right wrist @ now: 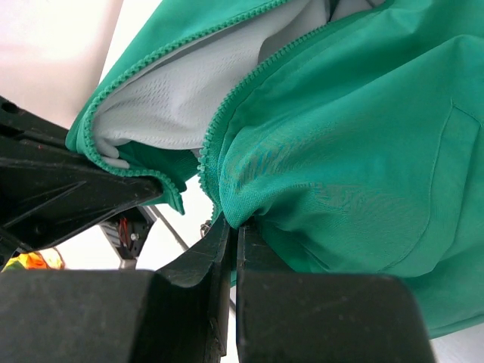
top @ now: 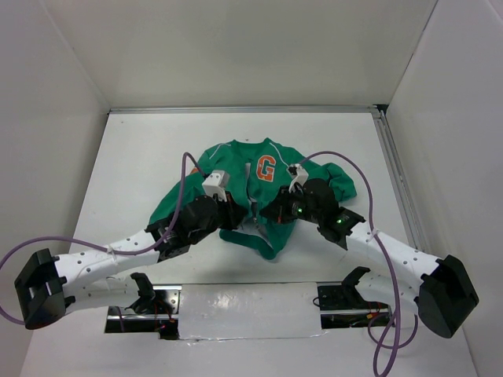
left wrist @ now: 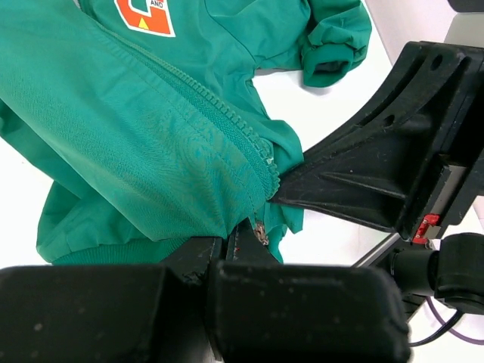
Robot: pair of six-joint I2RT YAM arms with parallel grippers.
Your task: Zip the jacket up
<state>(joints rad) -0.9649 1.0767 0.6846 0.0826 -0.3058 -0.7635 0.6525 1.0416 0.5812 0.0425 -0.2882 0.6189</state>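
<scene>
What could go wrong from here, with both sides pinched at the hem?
1. The left fingers and right fingers work close together; aligning the zipper ends could make them collide.
2. Each pinches only a thin edge of the jacket, so the fabric may slip out.

White table [top: 236, 149] boxed by plain white walls [top: 236, 47].

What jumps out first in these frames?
The green jacket with its orange G patch lies in the middle of the table, front open. Both arms meet at its lower hem. The left gripper and right gripper are each pinched shut on fabric beside the zipper, with white lining showing in the gap.
</scene>
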